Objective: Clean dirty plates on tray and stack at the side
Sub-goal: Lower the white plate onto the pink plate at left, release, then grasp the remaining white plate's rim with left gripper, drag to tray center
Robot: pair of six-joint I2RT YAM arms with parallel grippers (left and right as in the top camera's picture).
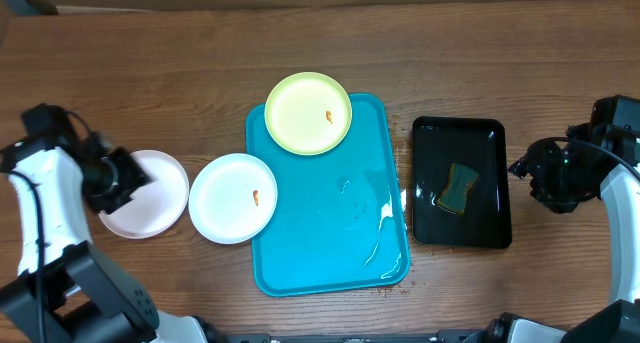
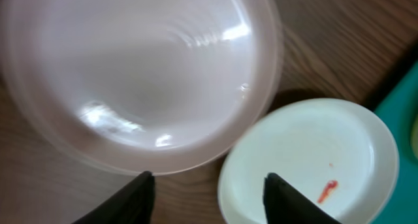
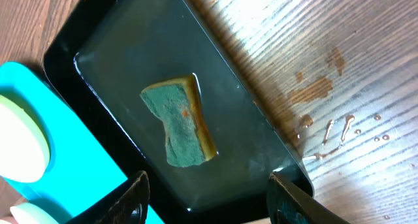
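Observation:
The turquoise tray [image 1: 330,243] lies mid-table with water streaks on it. The yellow-green plate [image 1: 308,112] with an orange smear rests on its far left corner. A white plate [image 1: 232,198] with an orange smear overlaps the tray's left rim. Another white plate [image 1: 150,193] sits on the table left of it and looks clean. My left gripper [image 1: 128,186] is open and empty over that plate's left side. In the left wrist view [image 2: 208,198] both white plates show, the clean one [image 2: 140,74] and the smeared one [image 2: 313,162]. My right gripper [image 1: 528,173] is open and empty, right of the black tray.
A smaller black tray [image 1: 460,183] holding water and a green-and-yellow sponge [image 1: 460,188] stands right of the turquoise tray; it also shows in the right wrist view [image 3: 179,119]. Water drops lie on the wood [image 3: 326,129] beside it.

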